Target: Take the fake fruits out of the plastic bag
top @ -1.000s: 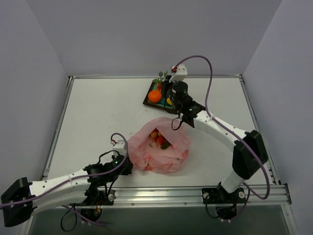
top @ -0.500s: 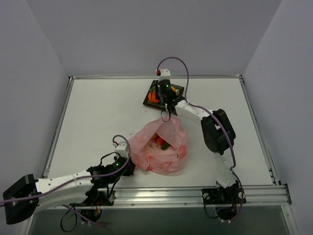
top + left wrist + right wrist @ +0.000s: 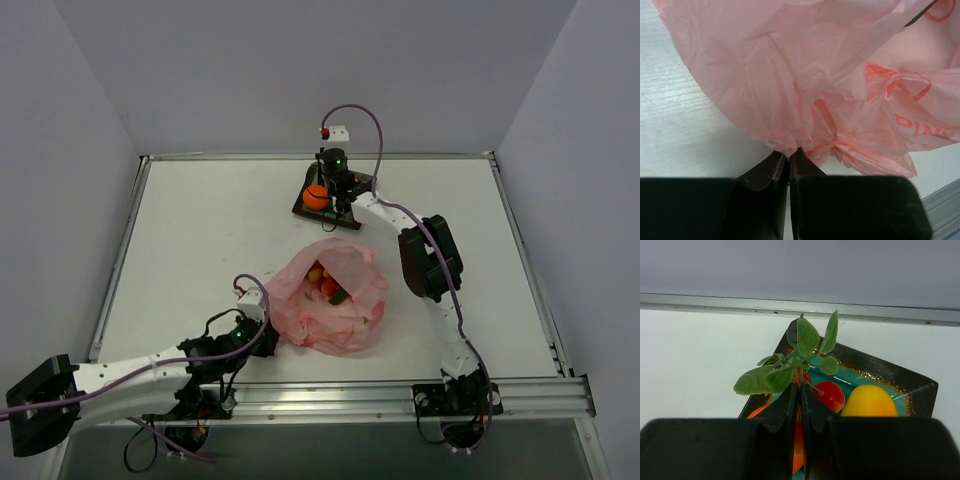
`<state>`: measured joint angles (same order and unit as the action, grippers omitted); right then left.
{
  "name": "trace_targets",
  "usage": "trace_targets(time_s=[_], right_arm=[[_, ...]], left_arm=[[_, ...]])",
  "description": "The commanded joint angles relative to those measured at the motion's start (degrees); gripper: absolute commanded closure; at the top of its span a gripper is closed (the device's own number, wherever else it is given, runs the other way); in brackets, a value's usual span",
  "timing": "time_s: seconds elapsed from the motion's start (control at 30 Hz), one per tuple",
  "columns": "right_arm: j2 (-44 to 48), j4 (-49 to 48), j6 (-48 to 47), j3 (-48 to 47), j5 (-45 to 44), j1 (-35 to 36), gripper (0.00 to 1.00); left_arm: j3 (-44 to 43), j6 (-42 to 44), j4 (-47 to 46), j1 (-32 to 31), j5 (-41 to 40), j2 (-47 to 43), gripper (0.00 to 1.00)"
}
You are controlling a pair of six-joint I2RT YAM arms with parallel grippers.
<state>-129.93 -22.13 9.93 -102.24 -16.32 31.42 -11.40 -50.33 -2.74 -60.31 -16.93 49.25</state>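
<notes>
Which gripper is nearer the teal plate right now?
Right. The right gripper hangs over the plate at the far side, shut and empty above a leafy red fruit; the left gripper is at the near edge, shut on the plastic bag.

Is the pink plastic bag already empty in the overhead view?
No, small red and yellowish fake fruits are visible inside the open mouth of the plastic bag.

A: Pale translucent pink on the plastic bag (image 3: 790, 75), with reddish-orange lettering toward 3 o'clock.
B: Dark rim and teal centre on the plate (image 3: 890, 371), brown speckles between. Yellow-orange mango (image 3: 869, 401), red pieces (image 3: 831, 395) under green leaves (image 3: 805, 337).
A: Vivid orange on the round orange (image 3: 316, 197) at the plate's 9 o'clock; white desk (image 3: 200, 240), purple cables (image 3: 370, 120).
</notes>
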Motion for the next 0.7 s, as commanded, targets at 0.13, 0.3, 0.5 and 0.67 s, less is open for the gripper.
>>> trace_targets(time_s=[0.13,0.3,0.5,0.67], right_arm=[[-8.6,0.3,-1.5,-11.7,-3.4,-1.9,0.93],[-10.6,0.9,-1.8,-14.3,-3.5,-1.9,0.77],[-1.5,-3.1,-0.7,-6.7,-4.9,-1.3,0.58],[17.1,-6.3,-2.7,8.3,-3.2,2.1,0.41]], left_arm=[[-0.2,0.7,0.3,-0.2,-1.4,-2.2,0.98],[0.3,0.0,2.1,-0.2,-1.9,-4.6,0.98],[0.4,-0.3,5.4,-0.3,-2.8,-7.8,0.98],[-0.6,1.2,3.8,-0.3,-2.0,-6.5,0.98]])
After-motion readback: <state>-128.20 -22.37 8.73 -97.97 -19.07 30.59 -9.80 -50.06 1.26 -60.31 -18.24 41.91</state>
